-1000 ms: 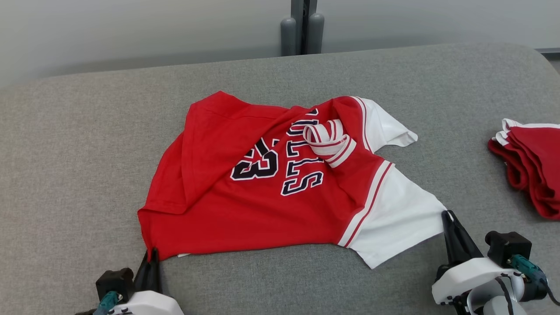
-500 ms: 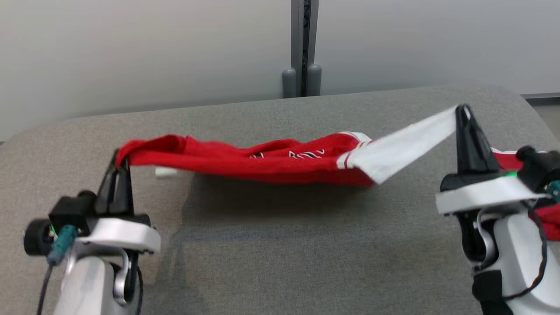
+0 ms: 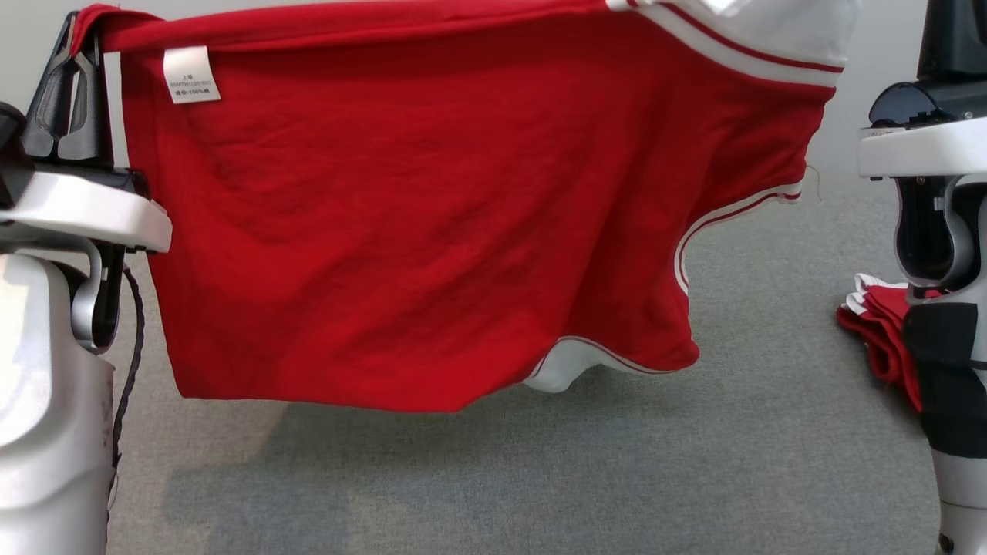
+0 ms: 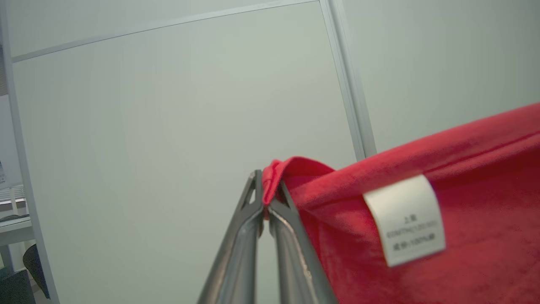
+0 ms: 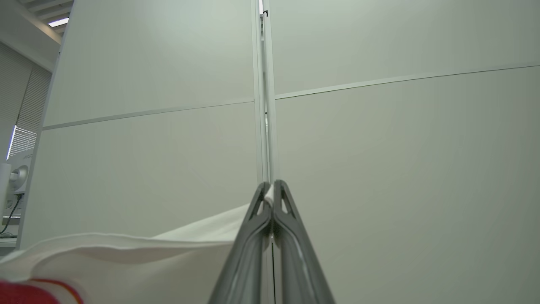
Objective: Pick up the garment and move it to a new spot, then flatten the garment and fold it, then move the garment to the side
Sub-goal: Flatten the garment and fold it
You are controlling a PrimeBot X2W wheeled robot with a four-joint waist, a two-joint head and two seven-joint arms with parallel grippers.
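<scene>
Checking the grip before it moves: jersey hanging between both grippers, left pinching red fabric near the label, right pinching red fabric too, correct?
Not quite: the right gripper pinches white fabric of the jersey, as the right wrist view shows. The left gripper does pinch red fabric near the label.

Even light, soft shadow beneath garment (image 3: pixel 401 231)

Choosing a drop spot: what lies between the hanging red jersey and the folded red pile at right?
Bare grey fabric tabletop separates the red-and-white jersey from the folded red-and-white pile, in head view.
</scene>
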